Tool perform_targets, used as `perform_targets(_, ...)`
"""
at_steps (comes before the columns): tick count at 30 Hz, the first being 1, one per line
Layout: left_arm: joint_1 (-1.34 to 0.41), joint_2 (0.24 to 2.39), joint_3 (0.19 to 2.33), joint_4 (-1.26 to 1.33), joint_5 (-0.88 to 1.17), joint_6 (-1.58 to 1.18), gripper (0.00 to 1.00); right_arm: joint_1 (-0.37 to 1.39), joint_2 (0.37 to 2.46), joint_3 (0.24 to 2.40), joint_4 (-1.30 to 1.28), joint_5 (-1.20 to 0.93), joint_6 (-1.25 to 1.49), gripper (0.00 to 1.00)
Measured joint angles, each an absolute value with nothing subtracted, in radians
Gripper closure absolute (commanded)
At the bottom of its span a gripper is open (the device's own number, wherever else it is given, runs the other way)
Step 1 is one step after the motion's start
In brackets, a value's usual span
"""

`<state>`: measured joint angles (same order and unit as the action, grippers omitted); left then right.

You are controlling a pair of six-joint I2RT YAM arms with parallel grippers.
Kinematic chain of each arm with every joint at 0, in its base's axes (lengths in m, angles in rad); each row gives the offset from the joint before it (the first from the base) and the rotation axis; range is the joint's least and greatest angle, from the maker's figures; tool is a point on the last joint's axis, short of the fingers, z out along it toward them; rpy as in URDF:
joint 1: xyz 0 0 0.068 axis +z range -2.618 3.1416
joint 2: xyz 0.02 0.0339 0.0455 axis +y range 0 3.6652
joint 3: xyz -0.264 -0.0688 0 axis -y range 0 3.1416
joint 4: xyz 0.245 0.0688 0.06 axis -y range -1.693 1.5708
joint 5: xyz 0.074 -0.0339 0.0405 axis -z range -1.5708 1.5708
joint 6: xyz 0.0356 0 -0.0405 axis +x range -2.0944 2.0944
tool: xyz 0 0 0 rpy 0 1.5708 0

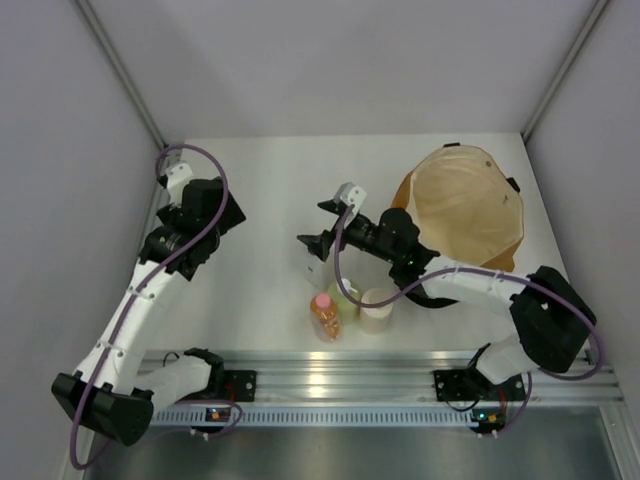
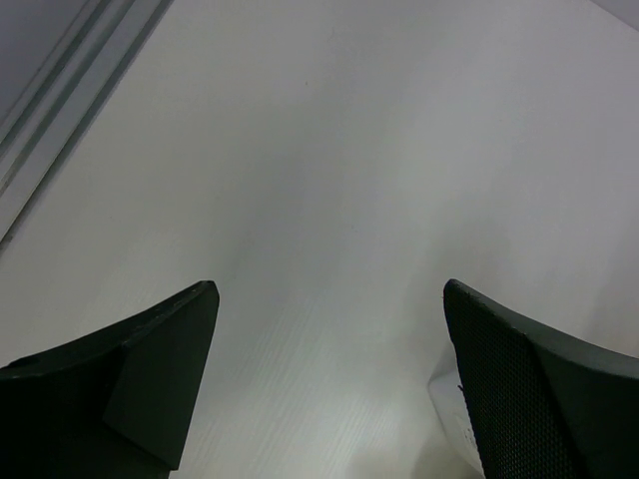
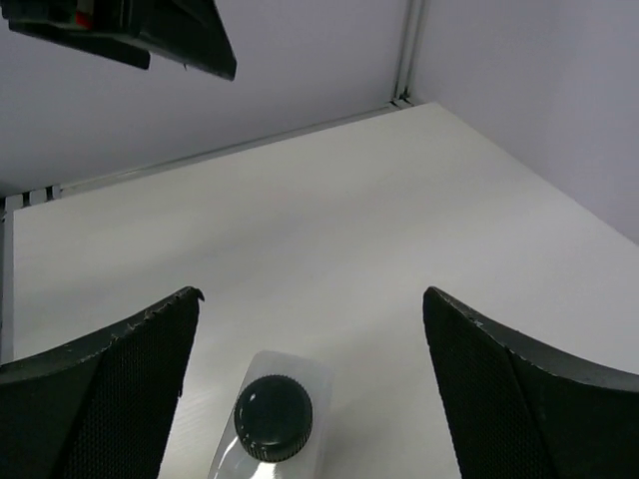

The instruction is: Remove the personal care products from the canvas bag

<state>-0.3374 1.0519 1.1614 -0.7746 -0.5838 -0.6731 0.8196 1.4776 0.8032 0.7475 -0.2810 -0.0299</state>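
The tan canvas bag (image 1: 470, 205) stands open at the back right, its cream lining showing. Three bottles stand together near the front: orange with a pink cap (image 1: 324, 315), yellow-green with a white cap (image 1: 346, 298) and a squat cream one (image 1: 377, 311). The clear-white bottle with a black cap (image 1: 316, 270) stands upright on the table just behind them. My right gripper (image 1: 318, 226) is open and empty above it. In the right wrist view the bottle (image 3: 272, 417) stands low between the spread fingers, nearer the left one; the gripper (image 3: 310, 339) does not touch it. My left gripper (image 1: 225, 215) is open and empty over bare table (image 2: 329, 339).
The left arm's black wrist (image 3: 130, 30) shows at the top left of the right wrist view. White walls close in the table on the left, back and right. A small white object (image 2: 449, 414) shows beside the left gripper's right finger.
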Motion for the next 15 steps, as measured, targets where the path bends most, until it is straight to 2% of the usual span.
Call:
perform_targets(2, -0.337, 1.072, 1.184, -0.781, -0.559, -0.649, 0.02, 0.82, 1.461, 0.852, 0.678, -0.258, -0.042, 0.06)
perform_targets(3, -0.337, 1.085, 1.204, -0.788, -0.544, -0.634, 0.02, 0.82, 1.454, 0.889, 0.624, -0.23, -0.041, 0.01)
perform_targets(9, -0.337, 1.169, 1.351, -0.828, -0.463, -0.558, 0.02, 0.817, 1.391, 1.193, 0.198, 0.053, 0.027, 0.01)
perform_targets(15, -0.337, 1.164, 1.415, -0.902, -0.466, -0.498, 0.02, 0.748, 1.213, 1.416, -0.227, 0.325, 0.139, 0.01)
